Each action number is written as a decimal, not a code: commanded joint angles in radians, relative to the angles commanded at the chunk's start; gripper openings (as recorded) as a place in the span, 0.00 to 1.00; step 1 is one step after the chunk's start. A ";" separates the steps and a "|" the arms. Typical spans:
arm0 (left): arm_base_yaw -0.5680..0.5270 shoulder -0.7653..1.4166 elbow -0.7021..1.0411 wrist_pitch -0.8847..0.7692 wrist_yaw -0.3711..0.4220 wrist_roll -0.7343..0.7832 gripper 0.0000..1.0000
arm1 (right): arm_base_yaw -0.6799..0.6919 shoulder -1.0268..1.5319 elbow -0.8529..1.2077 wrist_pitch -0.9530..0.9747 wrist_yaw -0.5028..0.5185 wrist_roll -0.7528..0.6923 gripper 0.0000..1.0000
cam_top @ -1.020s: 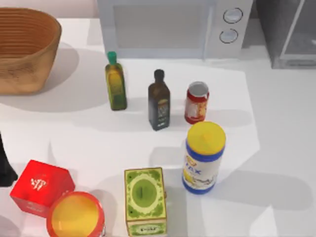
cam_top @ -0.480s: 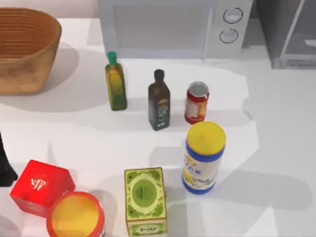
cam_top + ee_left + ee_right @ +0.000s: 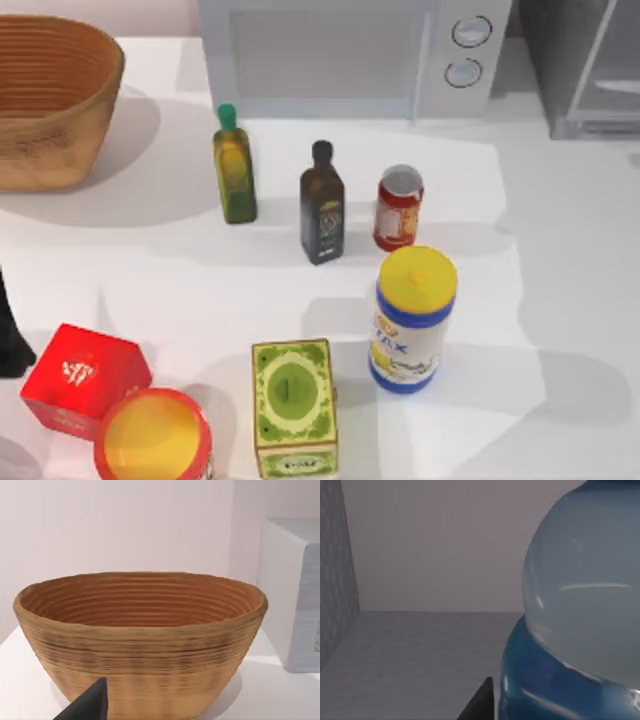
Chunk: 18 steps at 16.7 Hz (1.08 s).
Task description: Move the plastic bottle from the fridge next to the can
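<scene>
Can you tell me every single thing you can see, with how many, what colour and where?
Woven basket: one, brown, far left.
White microwave: one, back middle.
Grey fridge: one, far right.
Green-capped oil bottle: one, yellow-green, centre.
Dark glass bottle: one, beside it.
Small red can: one, right of that.
White canister with yellow lid: one, front.
Green carton: one, front.
Red box: one, front left.
Red tub: one, front left.
Clear bluish plastic bottle: one, close to right claw's camera.
Left arm: black, left edge.

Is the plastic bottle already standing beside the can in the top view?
No. On the table, only the dark glass bottle and the yellow-lidded canister flank the can.
</scene>
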 joint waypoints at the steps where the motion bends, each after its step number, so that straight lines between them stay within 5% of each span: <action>1: 0.000 0.000 0.000 0.000 0.000 0.000 1.00 | -0.007 -0.032 -0.052 0.021 -0.009 0.000 0.00; 11: 0.000 0.000 0.000 0.000 0.000 0.000 1.00 | -0.004 -0.093 -0.156 0.084 -0.013 0.001 0.00; 18: 0.000 0.000 0.000 0.000 0.000 0.000 1.00 | 0.337 0.033 -0.252 0.311 0.325 0.001 0.00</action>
